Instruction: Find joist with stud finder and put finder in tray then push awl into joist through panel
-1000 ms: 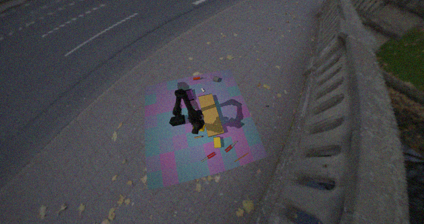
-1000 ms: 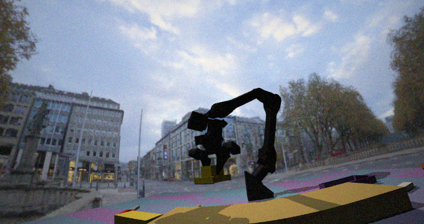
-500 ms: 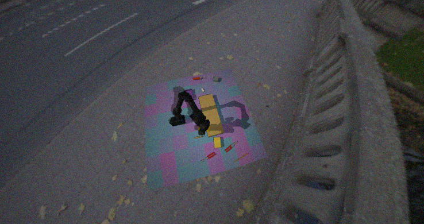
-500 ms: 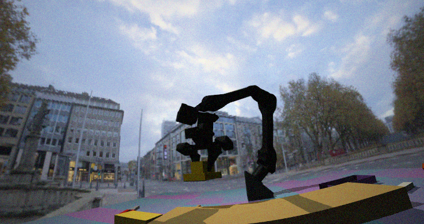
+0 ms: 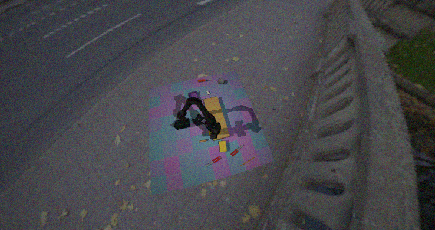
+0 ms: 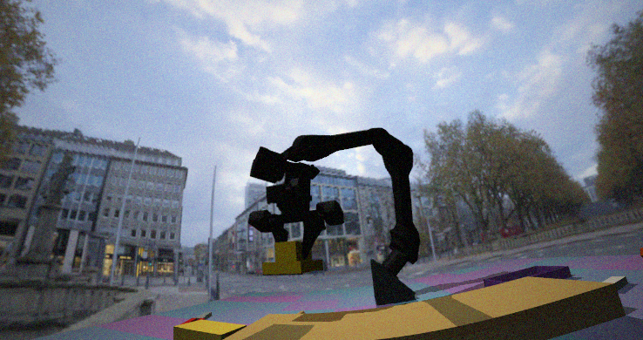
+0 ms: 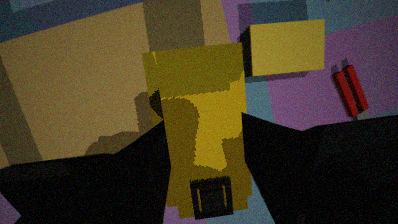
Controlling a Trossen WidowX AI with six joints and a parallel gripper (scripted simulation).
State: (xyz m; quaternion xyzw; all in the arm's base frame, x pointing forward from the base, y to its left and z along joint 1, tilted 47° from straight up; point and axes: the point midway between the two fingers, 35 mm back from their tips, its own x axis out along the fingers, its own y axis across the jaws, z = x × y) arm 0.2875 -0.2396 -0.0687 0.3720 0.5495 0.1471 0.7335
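My gripper is shut on the yellow stud finder, which has a dark square window. It holds the stud finder in the air over the near end of the tan floor panel. The purple tray lies beside the panel's far end. A thin tool with a tan handle, likely the awl, lies on the mat beside the panel's near end. The joist is hidden.
A yellow block stands off the panel's near end. Red-handled tools and an orange stick lie beyond it. A small white piece, an orange-handled tool and a grey block are at the back.
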